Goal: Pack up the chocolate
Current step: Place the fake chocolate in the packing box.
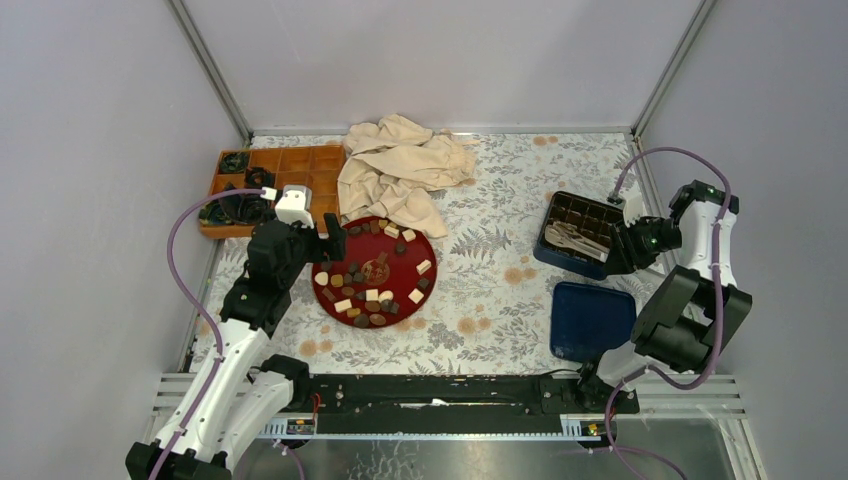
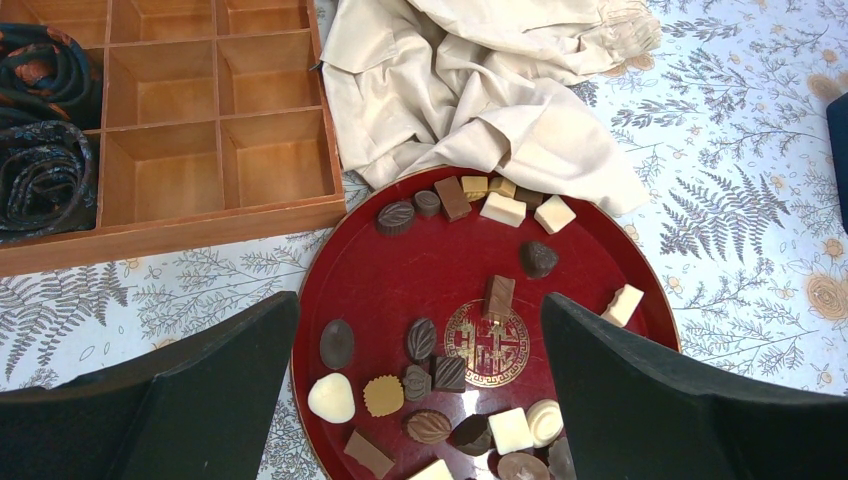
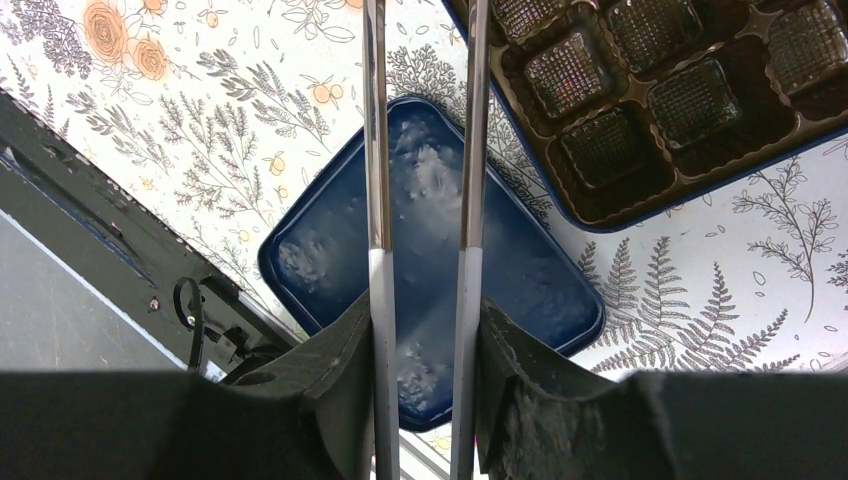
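Dozens of chocolate pieces (image 2: 497,297) on the red plate (image 2: 420,262) at nine o'clock, packing barely begun — left gripper (image 2: 418,305) spread above, right gripper (image 3: 425,335) pinching tongs (image 3: 375,200) near the box (image 3: 690,100) at three; next, tongs should cross over.

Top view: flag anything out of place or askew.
The crumpled beige cloth lies bunched up, one corner draped over the far rim of the red plate, close to the chocolates. Nothing looks spilled or damaged.

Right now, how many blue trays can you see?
2. The deep blue tray, with a brown insert of little cups, lies on the table's right side. The flat blue tray lies nearer the arm bases, just apart from it. None looks hidden.
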{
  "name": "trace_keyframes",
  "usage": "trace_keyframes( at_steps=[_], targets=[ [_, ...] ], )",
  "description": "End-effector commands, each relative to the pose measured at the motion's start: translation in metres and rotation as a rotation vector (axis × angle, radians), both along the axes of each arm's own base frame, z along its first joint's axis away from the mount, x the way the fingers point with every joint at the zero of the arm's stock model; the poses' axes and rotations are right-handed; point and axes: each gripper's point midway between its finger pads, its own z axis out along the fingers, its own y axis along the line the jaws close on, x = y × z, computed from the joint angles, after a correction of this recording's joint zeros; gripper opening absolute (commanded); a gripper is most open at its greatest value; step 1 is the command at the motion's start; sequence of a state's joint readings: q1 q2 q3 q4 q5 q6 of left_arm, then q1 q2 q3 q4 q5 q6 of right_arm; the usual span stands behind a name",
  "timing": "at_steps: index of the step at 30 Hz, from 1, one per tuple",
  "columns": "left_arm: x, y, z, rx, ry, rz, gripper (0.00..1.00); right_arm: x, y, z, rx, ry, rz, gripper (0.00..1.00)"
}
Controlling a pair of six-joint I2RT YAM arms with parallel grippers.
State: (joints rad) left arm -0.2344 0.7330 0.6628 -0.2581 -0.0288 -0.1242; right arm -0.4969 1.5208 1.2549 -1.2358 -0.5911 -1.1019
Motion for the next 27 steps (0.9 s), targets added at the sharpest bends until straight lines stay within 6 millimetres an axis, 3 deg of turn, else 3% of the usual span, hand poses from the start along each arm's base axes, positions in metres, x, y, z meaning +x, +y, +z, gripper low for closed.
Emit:
trace_keyframes(
  at_steps=[1,16,27],
  targets=[
    [0.0039,0.0004,0.0124,-0.008,-0.059,-0.002,0.98,0.0047,-0.0017,-0.0014,0.012,-0.001,-0.005,0.21],
    [0.0043,0.0009,0.0117,-0.005,-0.058,0.0,0.98,0.0057,-0.0035,-0.0081,0.019,0.026,-0.004,0.37],
    [0.0042,0.0008,0.0122,-0.006,-0.059,0.0,0.98,0.0089,-0.0037,-0.0033,0.026,0.021,-0.004,0.41]
  ],
)
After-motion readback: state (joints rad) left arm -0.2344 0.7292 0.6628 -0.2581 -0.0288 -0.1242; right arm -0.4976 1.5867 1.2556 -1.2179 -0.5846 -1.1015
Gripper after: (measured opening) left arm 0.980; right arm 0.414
